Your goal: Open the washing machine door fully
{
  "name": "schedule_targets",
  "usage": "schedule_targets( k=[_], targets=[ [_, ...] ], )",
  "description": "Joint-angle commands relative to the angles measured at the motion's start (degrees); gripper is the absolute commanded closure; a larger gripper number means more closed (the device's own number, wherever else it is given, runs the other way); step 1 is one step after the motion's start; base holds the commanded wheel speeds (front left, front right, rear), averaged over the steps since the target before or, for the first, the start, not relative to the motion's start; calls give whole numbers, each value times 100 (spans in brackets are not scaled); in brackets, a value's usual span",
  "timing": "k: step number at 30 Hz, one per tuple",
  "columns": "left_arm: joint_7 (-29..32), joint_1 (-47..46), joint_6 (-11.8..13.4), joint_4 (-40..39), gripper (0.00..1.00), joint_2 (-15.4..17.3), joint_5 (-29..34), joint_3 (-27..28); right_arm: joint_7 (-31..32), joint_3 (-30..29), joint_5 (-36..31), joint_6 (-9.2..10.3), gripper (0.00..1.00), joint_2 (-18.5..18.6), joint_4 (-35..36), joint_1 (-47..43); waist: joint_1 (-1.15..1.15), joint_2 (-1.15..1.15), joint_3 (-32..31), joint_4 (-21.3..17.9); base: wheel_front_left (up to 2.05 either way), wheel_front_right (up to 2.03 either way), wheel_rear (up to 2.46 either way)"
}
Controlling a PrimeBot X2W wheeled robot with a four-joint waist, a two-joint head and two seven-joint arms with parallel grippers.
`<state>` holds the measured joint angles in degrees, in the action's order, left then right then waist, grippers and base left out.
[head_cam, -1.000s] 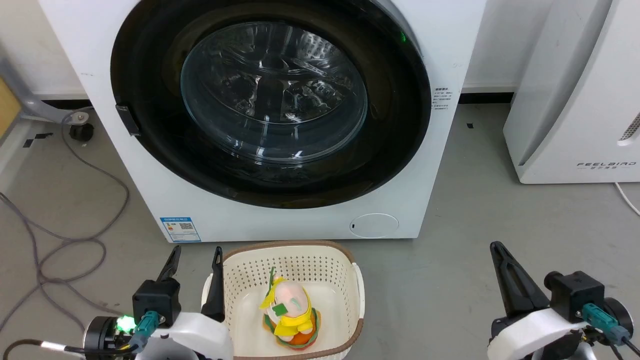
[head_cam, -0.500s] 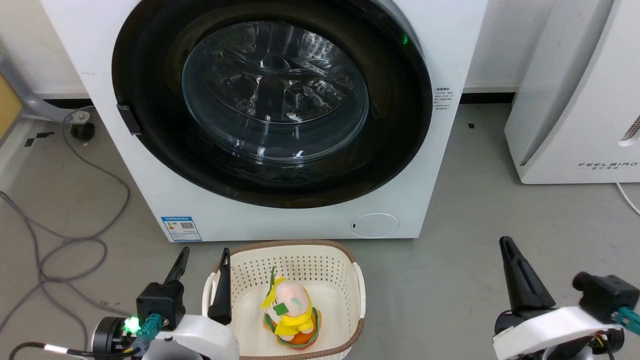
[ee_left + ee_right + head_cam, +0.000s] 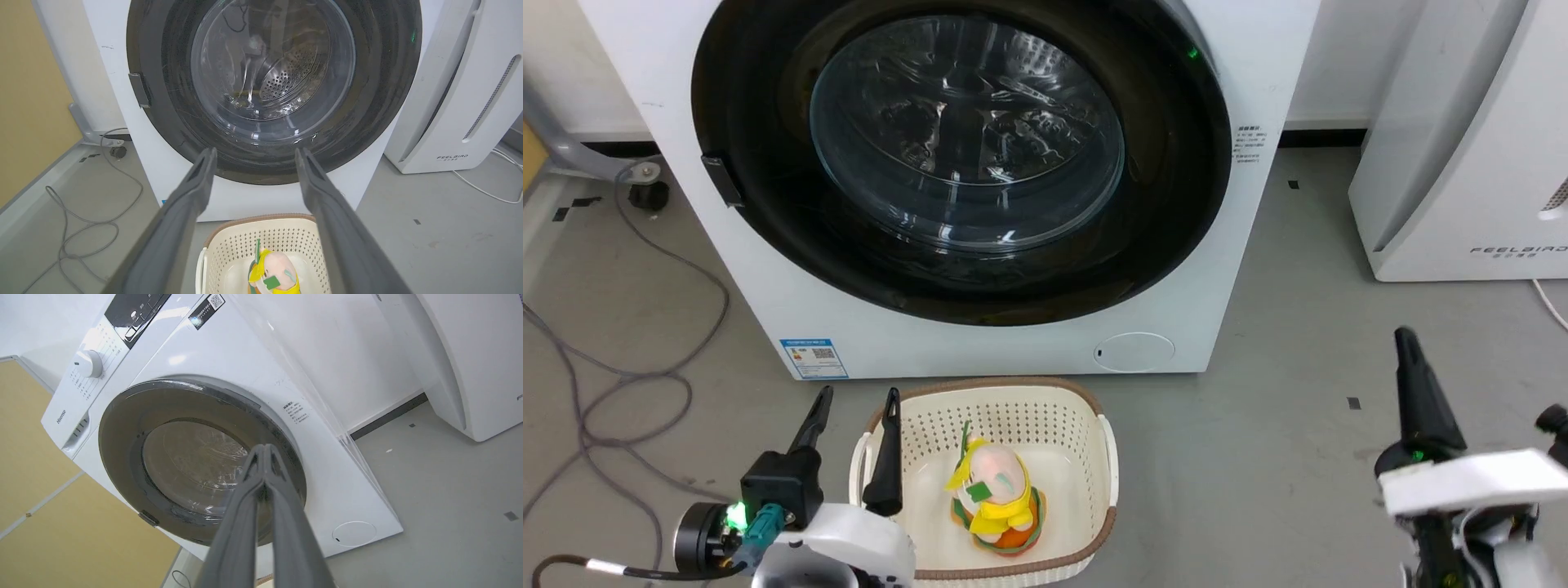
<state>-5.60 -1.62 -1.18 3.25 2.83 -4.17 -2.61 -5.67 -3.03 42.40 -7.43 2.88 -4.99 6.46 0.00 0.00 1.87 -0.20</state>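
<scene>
**Head view.** Landmark: a big white front-loading washing machine (image 3: 980, 351). Its large round glossy black door (image 3: 964, 139), with a bulging clear glass centre, sits shut and flush on the machine's front. A small dark tab (image 3: 712, 180) sits on the door's left rim. Before the machine's foot we list a cream perforated plastic basket (image 3: 1107, 457) holding a yellow-and-orange soft toy (image 3: 995, 502). Our left hand (image 3: 858, 394) is at the basket's left rim, fingers (image 3: 886, 457) spread and empty. Our right hand (image 3: 1406, 347) is off the machine's right corner, well apart from it.

**Left wrist view.** The door lies ahead and above, framed between the parted fingers.

**Right wrist view.** The fingers are pressed together on nothing, with their tips drawn over the door's lower right rim.

**Judgement.** The door lies forward and up from both hands. The left is nearer the machine, while the right lines up better with the door's right rim.
</scene>
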Motion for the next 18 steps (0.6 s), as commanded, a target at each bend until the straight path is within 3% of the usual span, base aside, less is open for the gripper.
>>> schedule_targets(
  k=[1, 10, 18],
  targets=[
    [-52, -121, -18, -3, 0, 4, -36, 5, -32, -34, 252, -3, 100, 29, -62, 169, 0, 0, 25, -5, 0, 0, 0],
    [-160, -305, -47, -109, 0, 4, -85, 21, -104, -102, 1502, -3, 100, 382, -816, 1223, 0, 0, 305, 13, 0, 0, 0],
    [-256, -514, -102, -265, 0, 4, -117, 57, -44, 233, 2399, -4, 100, 913, -1574, 2417, 0, 0, 688, 79, 0, 0, 0]
  ],
)
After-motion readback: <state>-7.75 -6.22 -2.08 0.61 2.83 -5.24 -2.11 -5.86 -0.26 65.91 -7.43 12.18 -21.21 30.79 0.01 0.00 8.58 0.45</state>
